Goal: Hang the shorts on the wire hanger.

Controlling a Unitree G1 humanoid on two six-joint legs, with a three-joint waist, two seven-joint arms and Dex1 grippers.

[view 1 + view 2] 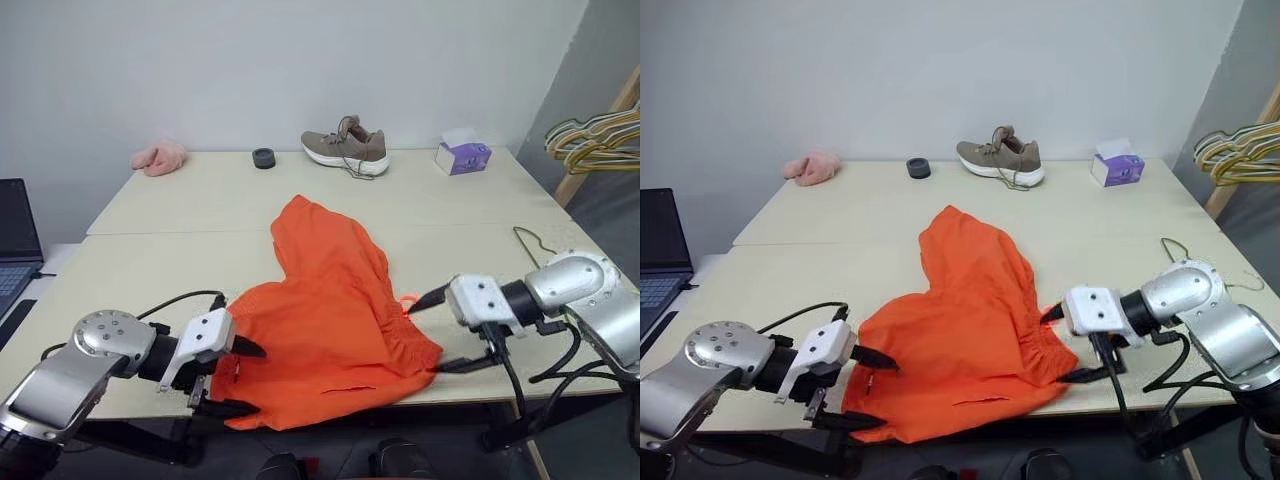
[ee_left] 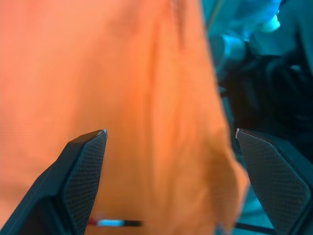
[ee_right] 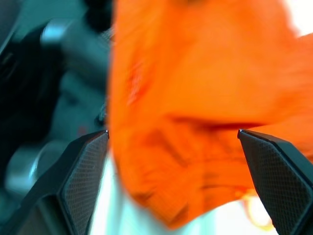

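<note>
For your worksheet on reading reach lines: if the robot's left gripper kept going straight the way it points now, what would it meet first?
Most likely the shorts: the left gripper, jaws open, points at their near edge on the table. How far apart they are is unclear.

Silver rounded arms (image 1: pixel 85 365) with white wrist blocks, black cables, black pointed tool fingers (image 1: pixel 245 347).
</note>
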